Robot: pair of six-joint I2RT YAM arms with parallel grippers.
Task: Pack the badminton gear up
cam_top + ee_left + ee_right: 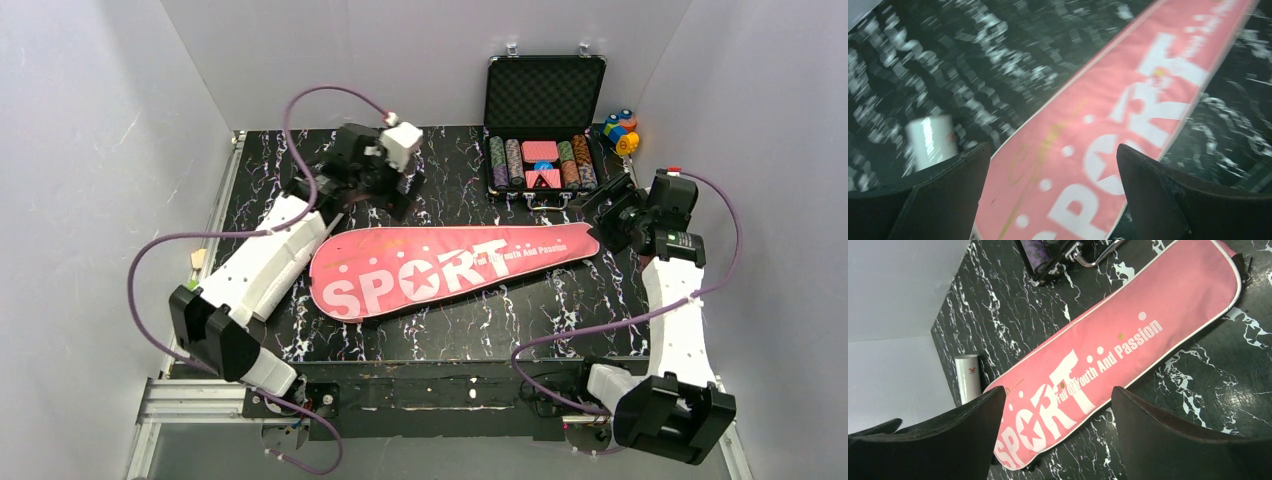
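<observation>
The pink racket-shaped "SPORT" bag [440,270] lies flat across the middle of the table, wide end to the left. It also shows in the left wrist view [1108,130] and the right wrist view [1108,350]. A white tube [968,377] lies beyond the bag's wide end and also shows in the blurred left wrist view [930,142]. My left gripper [395,200] hovers open and empty above the bag's wide end [1053,165]. My right gripper [592,207] is open and empty by the bag's narrow end [1058,410]. No rackets or shuttlecocks are in view.
An open black case of poker chips [543,120] stands at the back right, close behind my right gripper. Small coloured toy blocks [620,130] sit to its right. White walls close in the table on three sides.
</observation>
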